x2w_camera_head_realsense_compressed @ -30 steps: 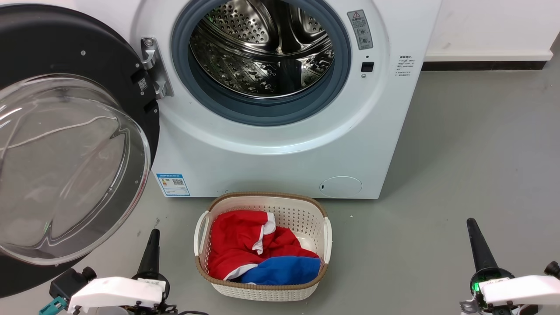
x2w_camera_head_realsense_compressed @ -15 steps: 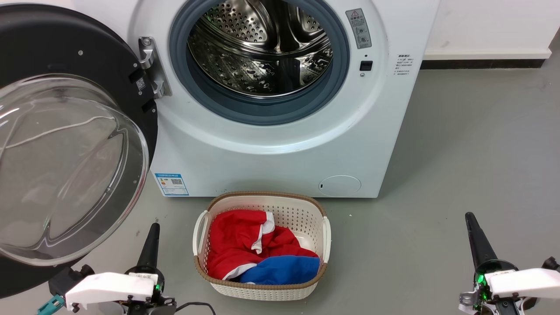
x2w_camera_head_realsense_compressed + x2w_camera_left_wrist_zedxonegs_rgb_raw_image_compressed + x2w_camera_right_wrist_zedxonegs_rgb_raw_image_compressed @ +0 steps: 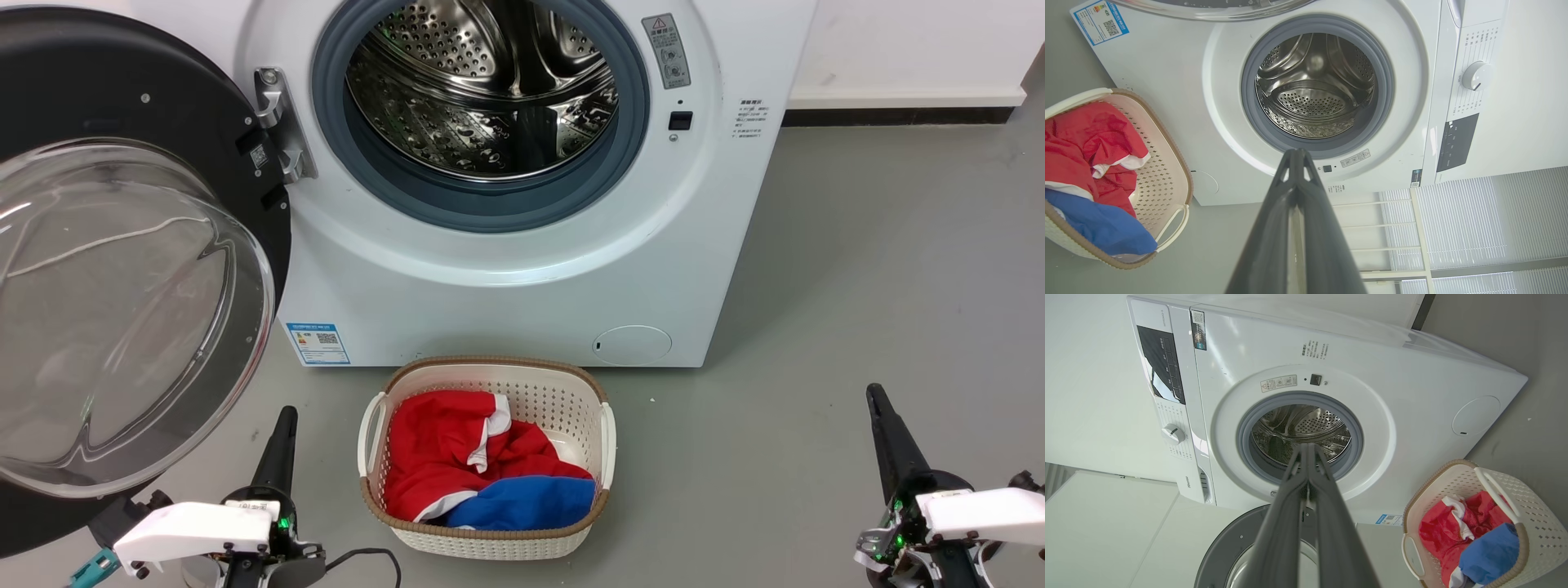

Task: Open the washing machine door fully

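The white washing machine [image 3: 506,302] stands ahead, its steel drum mouth [image 3: 482,90] uncovered. The washing machine door [image 3: 98,90], black with a bulging clear glass bowl, is swung wide to the left on its hinge [image 3: 273,122]. It also shows at the bottom of the right wrist view [image 3: 1229,547] and as a glass rim at the top of the left wrist view [image 3: 1208,8]. My left gripper [image 3: 286,412] is shut and empty, held above the floor just below the door. My right gripper [image 3: 873,390] is shut and empty at the lower right, far from the machine.
A cream laundry basket [image 3: 608,441] with red and blue clothes [image 3: 482,474] sits on the grey floor in front of the machine, between my two grippers. A white wall with a dark skirting [image 3: 898,114] runs behind on the right.
The head view has shifted slightly, so the machine and basket sit a little further left and higher. Both grippers have risen a little in the view. The door stays open.
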Available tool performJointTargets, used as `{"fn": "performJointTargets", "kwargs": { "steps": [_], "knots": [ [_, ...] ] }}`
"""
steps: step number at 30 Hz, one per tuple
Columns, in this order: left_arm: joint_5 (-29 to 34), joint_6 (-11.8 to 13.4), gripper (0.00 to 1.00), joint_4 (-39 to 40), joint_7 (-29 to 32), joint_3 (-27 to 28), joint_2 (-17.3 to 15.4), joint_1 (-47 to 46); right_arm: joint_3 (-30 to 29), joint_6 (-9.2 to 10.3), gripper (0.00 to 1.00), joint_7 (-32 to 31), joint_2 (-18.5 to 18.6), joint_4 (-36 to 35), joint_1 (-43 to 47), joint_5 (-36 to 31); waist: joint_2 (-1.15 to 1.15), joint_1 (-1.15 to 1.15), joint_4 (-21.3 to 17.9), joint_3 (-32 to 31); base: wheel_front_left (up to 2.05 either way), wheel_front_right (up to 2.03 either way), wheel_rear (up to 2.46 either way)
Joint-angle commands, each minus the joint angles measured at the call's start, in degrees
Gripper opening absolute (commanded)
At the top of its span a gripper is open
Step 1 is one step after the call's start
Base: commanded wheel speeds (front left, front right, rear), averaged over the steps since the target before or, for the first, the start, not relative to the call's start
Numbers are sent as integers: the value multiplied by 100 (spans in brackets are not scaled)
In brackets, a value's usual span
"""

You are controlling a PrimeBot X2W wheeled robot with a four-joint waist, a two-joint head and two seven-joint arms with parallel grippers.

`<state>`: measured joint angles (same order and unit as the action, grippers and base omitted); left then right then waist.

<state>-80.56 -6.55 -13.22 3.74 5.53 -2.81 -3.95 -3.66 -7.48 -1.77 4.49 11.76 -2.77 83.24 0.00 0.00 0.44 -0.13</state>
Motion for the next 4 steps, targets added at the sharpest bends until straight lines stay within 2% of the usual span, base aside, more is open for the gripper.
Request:
{"fn": "performJointTargets", "kwargs": {
  "steps": [1,4],
  "knots": [
    [-149,-32,0,0,41,23,-11,-122,-16,-2,0,-41,17,21,-131,140,0,0,-3,2,0,0,0],
    [-285,-44,0,-11,79,33,-11,-145,-24,-2,0,-76,14,47,-168,269,0,0,-8,5,0,0,0]
  ]
}}
